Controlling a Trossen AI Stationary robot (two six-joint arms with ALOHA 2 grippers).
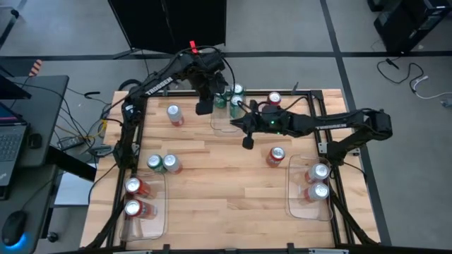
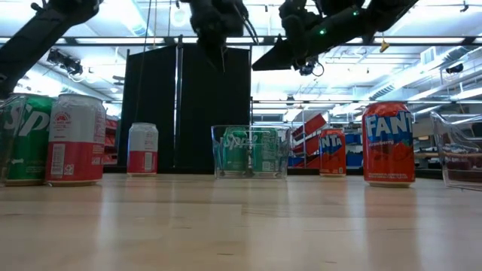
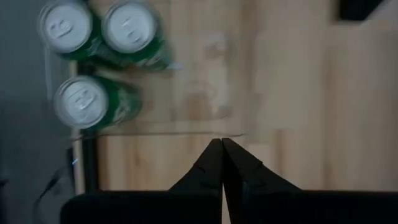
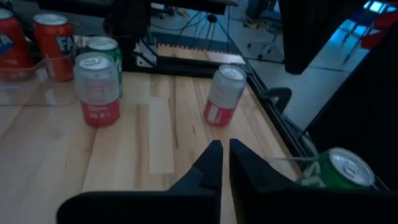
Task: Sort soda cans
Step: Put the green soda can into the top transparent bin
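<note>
L gripper shut, empty, above tray w/ three green cans just beside. R gripper shut, empty; red can nearby.

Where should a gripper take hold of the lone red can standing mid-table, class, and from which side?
Grip the red can across its round side wall, just below the silver top, coming straight down from above. It stands upright, apart from the trays and other cans, so fingers likely fit either side.
</note>
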